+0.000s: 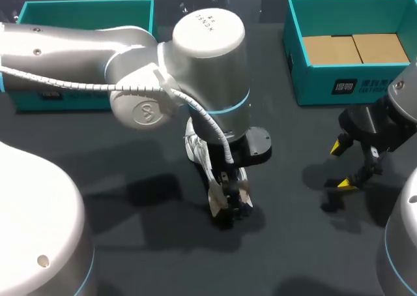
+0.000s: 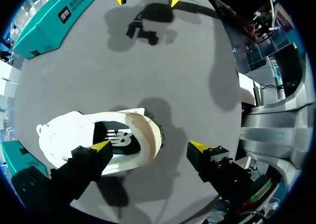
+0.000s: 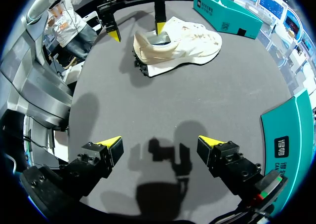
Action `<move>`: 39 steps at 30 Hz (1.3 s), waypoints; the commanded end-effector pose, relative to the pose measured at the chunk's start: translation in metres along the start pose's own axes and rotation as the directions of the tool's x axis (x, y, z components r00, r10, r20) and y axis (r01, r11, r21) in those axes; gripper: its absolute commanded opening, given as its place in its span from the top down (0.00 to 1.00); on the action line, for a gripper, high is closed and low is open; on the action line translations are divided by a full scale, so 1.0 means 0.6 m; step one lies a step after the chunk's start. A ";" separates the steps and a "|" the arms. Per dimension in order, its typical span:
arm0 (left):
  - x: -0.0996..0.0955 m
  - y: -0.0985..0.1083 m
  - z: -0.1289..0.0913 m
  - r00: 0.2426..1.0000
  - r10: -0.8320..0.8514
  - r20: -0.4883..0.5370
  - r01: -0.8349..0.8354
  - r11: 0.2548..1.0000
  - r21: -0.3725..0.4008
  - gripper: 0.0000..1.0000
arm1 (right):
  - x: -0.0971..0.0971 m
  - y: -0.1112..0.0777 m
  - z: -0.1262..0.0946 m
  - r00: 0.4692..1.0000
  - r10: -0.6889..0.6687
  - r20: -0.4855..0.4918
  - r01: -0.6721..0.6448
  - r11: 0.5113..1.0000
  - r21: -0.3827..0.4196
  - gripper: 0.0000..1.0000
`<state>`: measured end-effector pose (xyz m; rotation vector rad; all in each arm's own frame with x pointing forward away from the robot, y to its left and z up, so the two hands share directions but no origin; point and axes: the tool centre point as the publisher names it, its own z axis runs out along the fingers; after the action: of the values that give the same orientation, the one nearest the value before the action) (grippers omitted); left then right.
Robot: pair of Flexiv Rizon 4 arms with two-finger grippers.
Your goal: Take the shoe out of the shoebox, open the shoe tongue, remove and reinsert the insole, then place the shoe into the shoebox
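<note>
A white shoe (image 1: 195, 151) stands on its sole on the dark table, mostly hidden under my left arm in the head view. In the left wrist view the shoe (image 2: 69, 135) shows its black insole (image 2: 118, 137) inside. My left gripper (image 2: 150, 146) is open and straddles the heel: one fingertip (image 2: 101, 146) sits over the shoe's opening, the other stands outside past the heel. The right wrist view shows the shoe (image 3: 187, 46) and that left gripper (image 3: 137, 30) ahead of it. My right gripper (image 1: 343, 166) (image 3: 159, 141) hangs open and empty over bare table, right of the shoe.
An open teal shoebox (image 1: 296, 45) with a cardboard insert stands at the back right, beside my right gripper (image 3: 291, 135). A second teal box (image 1: 85, 12) stands at the back left, behind my left arm.
</note>
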<state>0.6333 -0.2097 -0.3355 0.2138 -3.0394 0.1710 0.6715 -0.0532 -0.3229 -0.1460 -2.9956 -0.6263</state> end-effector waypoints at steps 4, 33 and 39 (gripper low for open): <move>0.008 -0.014 0.039 1.000 0.003 -0.010 -0.003 1.000 -0.029 0.05 | 0.002 -0.001 0.000 1.000 0.000 0.002 0.000 1.000 0.000 0.00; 0.012 -0.006 0.095 0.999 -0.030 0.029 0.032 0.997 -0.066 0.45 | 0.002 -0.001 0.000 1.000 0.000 0.002 0.000 1.000 0.000 0.00; 0.012 -0.009 0.099 0.998 -0.039 0.040 0.042 0.996 -0.076 0.47 | 0.002 -0.001 0.000 1.000 0.000 0.002 0.000 1.000 0.000 0.00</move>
<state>0.6230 -0.2181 -0.3904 0.2741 -3.0659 0.0588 0.6715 -0.0532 -0.3229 -0.1460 -2.9956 -0.6263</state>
